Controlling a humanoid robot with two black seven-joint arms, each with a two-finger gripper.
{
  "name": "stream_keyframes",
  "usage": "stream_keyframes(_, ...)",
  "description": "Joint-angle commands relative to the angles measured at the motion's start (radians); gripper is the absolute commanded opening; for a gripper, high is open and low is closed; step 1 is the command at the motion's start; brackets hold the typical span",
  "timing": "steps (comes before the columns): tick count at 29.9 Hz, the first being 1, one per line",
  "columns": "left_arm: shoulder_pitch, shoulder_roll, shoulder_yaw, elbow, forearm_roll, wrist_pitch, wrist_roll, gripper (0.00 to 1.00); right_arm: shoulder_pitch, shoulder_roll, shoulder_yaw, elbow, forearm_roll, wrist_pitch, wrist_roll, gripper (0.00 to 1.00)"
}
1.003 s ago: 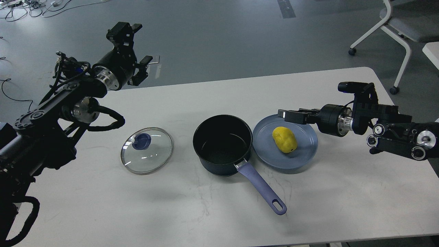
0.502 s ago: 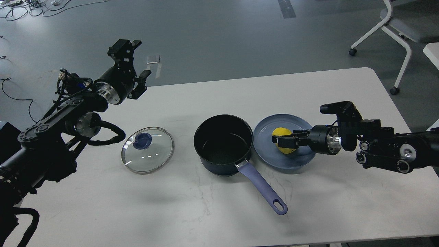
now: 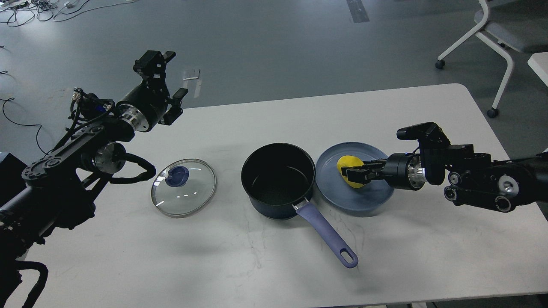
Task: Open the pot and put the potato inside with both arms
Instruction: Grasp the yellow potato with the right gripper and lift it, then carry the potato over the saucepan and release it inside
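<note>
I am holding the left gripper (image 3: pixel 166 77) spread and empty, upper left. The lid (image 3: pixel 183 188) is lying off the pot (image 3: pixel 277 179). Right of centre, the right gripper (image 3: pixel 352 174) is pinching the potato (image 3: pixel 349 170) on the plate (image 3: pixel 371 198), immediately right of the pot.

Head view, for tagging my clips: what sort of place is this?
Probably a robotics lab or office test space, not a kitchen: bare grey floor, loose cables lying on it, a wheeled office chair, and cookware on a plain white table.

pot (image 3: pixel 278 179): 1 | lid (image 3: pixel 183 188): 1 | potato (image 3: pixel 347 165): 1 | plate (image 3: pixel 368 199): 1 | table (image 3: pixel 428 248): 1 | chair (image 3: pixel 501 30): 1
</note>
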Motion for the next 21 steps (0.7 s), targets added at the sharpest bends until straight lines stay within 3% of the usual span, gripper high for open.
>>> stream_keyframes(1,0.001,-0.001,-0.001,0.0,0.003,0.0,0.0,0.98,0.036,-0.012,0.0,0.003,0.0,0.0,0.002,0.11)
stream_keyframes(4,-0.002,-0.006,-0.001,-0.001,0.002,0.0,0.0,0.98,0.111,-0.033,0.005,0.004,0.001,-0.029,0.028,0.09)
stream_keyframes(7,-0.004,-0.01,-0.003,-0.001,0.002,0.0,0.002,0.98,0.17,-0.001,0.0,0.018,0.001,-0.113,0.112,0.09)
stream_keyframes(13,-0.004,-0.017,-0.015,-0.001,-0.001,-0.001,0.009,0.98,0.222,0.175,-0.055,-0.019,0.003,-0.11,0.149,0.13)
stream_keyframes(16,-0.004,-0.021,-0.017,-0.005,-0.006,-0.001,0.011,0.98,0.242,0.285,-0.168,-0.062,0.004,-0.109,0.165,0.17)
stream_keyframes(18,-0.004,-0.023,-0.017,-0.005,-0.006,0.0,0.009,0.98,0.236,0.3,-0.194,-0.071,0.012,-0.109,0.165,0.34)
stream_keyframes(19,-0.002,-0.021,-0.017,-0.005,-0.006,0.0,0.009,0.98,0.231,0.301,-0.196,-0.073,0.015,-0.109,0.16,0.61)
stream_keyframes(21,-0.004,-0.018,-0.017,-0.005,-0.004,-0.001,0.009,0.98,0.224,0.301,-0.195,-0.076,0.017,-0.109,0.152,0.96)
